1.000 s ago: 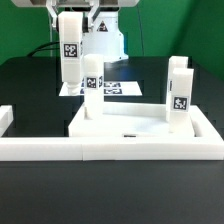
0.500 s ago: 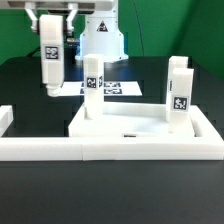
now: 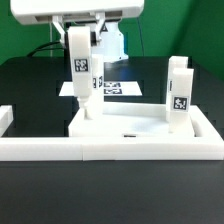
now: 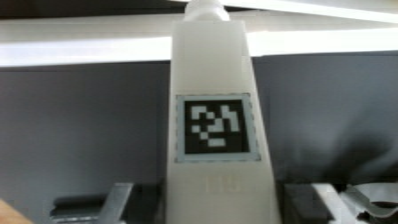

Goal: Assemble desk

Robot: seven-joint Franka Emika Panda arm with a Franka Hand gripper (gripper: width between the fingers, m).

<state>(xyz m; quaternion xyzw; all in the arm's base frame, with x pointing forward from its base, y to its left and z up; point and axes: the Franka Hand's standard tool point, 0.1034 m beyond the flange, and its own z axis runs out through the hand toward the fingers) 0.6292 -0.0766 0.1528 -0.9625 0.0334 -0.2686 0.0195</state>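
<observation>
The white desk top (image 3: 140, 128) lies on the black table as a shallow tray. One tagged leg (image 3: 97, 95) stands at its back corner on the exterior view's left. Two more legs (image 3: 180, 98) stand at its end on the exterior view's right. My gripper (image 3: 80, 32) is shut on a fourth white leg (image 3: 80, 65), held upright. That leg hangs just in front of the standing left leg, its lower end close above the tray's left rim. In the wrist view the held leg (image 4: 215, 120) fills the middle with its tag facing the camera, the gripper (image 4: 215, 215) round it.
A long low white border rail (image 3: 40, 150) runs along the front and both sides of the tray. The marker board (image 3: 118, 90) lies behind the tray. The robot base (image 3: 112, 42) stands at the back.
The gripper with the leg has swung from the exterior view's far left back toward the right and a little lower. It now covers much of the standing left leg.
</observation>
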